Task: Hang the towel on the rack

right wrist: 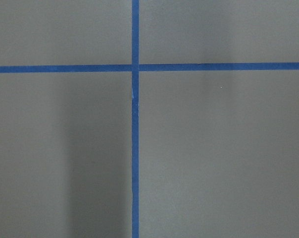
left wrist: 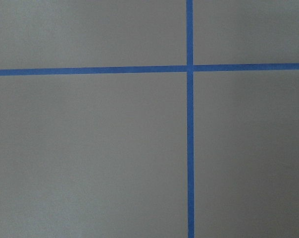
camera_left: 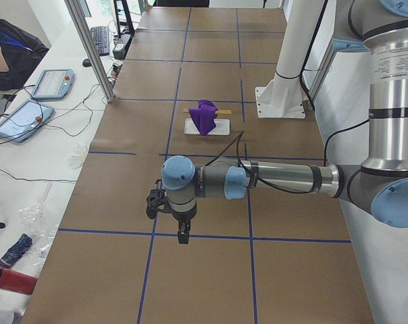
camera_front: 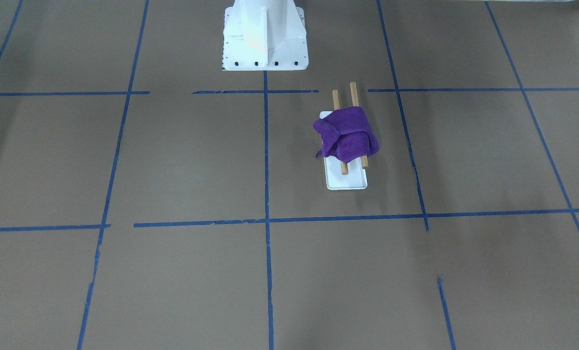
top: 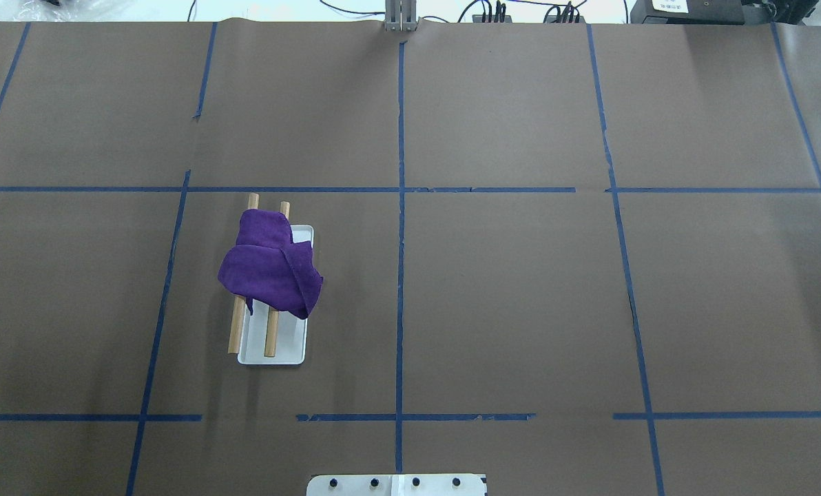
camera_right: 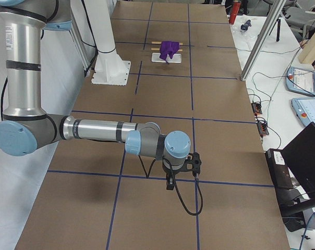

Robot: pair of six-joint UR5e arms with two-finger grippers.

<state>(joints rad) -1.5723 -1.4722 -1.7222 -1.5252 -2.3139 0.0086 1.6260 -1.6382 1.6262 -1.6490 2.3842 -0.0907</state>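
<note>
The worktop point(top: 521, 310) is brown and gridded with blue tape. The left arm point(camera_left: 285, 179) and right arm point(camera_right: 95, 129) each lie horizontal and low over opposite ends of it, well apart from the task items. I judge this a retracted pose that leaves the fixed cameras a clear view.

The rack point(top: 273, 348) stands on the robot's left half. The towel point(top: 269, 269) lies bunched across the middle of both dowels, with one fold hanging toward the white base. I judge the hanging done, if untidy.

The left claw point(camera_left: 183, 235) and right claw point(camera_right: 170, 183) point down at the worktop. Only the side views show them, so I cannot tell whether they are spread or pressed together. The wrist views show only tape lines.
</note>
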